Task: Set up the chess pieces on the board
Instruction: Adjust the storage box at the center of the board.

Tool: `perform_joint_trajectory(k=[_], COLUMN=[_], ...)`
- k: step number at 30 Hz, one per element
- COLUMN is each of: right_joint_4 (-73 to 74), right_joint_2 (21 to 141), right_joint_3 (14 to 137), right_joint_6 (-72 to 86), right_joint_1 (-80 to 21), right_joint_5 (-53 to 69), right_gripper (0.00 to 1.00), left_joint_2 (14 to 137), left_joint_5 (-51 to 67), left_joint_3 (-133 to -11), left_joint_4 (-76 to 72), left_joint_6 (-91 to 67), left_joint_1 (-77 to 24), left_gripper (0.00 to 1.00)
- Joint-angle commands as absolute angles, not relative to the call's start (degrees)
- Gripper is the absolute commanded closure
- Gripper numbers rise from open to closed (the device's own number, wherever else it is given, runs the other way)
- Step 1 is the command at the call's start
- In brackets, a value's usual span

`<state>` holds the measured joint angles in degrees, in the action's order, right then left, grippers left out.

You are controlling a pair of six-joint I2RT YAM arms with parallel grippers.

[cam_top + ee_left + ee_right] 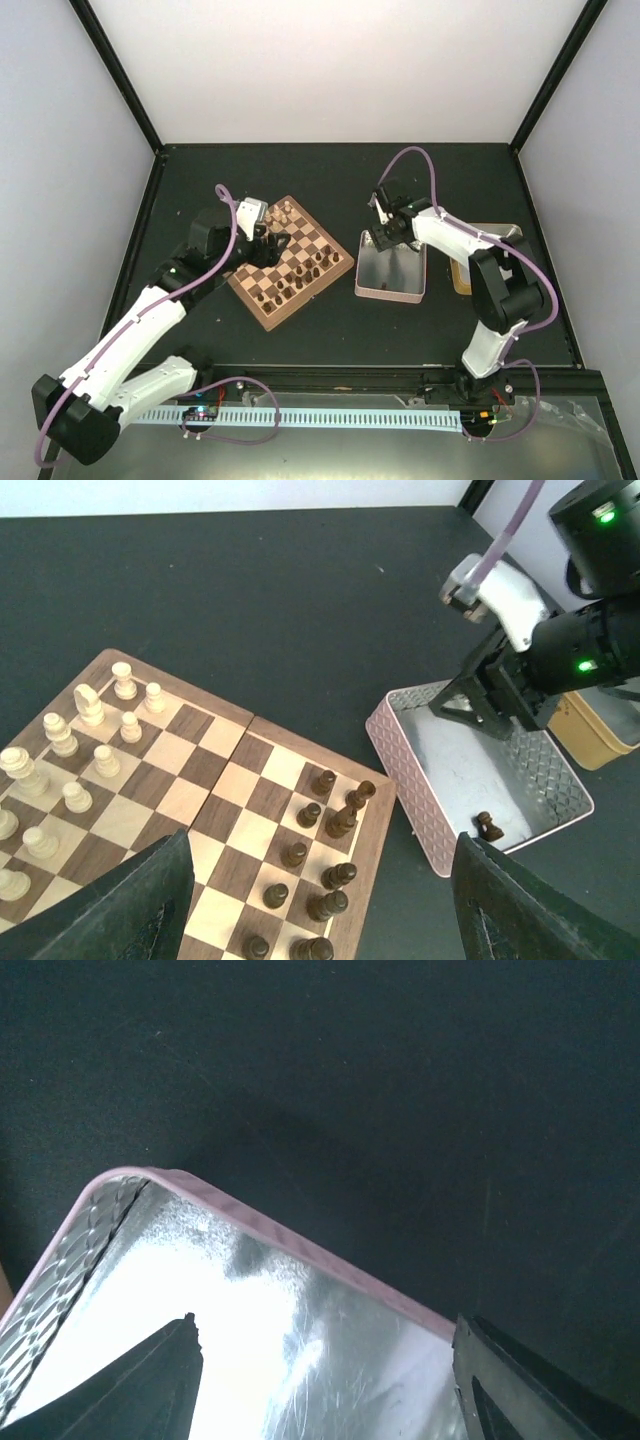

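Dark pieces [340, 822] stand in two rows at one end of the board [230, 770], facing the pale pieces [60, 735] at the other. A last dark piece [487, 826] sits in the tin [405, 780] beside the board (the only one visible there), so the job looks nearly done. The right gripper [320, 1380] hangs over the tin, spread wide and empty. The left gripper [320, 910] hovers above the board, likewise released and holding nothing.
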<state>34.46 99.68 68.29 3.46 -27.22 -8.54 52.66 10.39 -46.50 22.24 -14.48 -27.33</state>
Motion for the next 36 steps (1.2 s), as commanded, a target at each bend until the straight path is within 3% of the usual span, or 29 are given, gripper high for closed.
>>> perform_joint_trajectory(k=[1,9,16,25,36], right_joint_4=[32.8,30.6,29.5,31.0,34.6], right_joint_2=[103.2,107.5,106.8,103.6,98.3], right_joint_3=[70.8,73.8,71.1,67.0,60.4], right_joint_6=[-3.5,-4.1,3.0,14.8,25.5], right_joint_1=[-26.7,-25.8,-24.1,-23.0,-23.0], right_joint_5=[-10.1,-14.6,-22.8,-28.8,-28.9], right_gripper=[0.31,0.37,0.64,0.88,0.92], left_joint_2=[52.8,52.3,50.8,49.9,49.7], left_joint_5=[11.8,10.7,9.4,9.2,9.8], left_joint_3=[-49.8,-50.3,-49.9,-49.3,-49.1], left_joint_4=[19.3,18.8,19.2,19.1,19.0], left_joint_6=[-13.6,-12.6,-12.6,-12.9,-13.4], left_joint_1=[-26.9,-26.9,-26.9,-26.9,-26.9], left_gripper=[0.28,0.27,0.28,0.28,0.28])
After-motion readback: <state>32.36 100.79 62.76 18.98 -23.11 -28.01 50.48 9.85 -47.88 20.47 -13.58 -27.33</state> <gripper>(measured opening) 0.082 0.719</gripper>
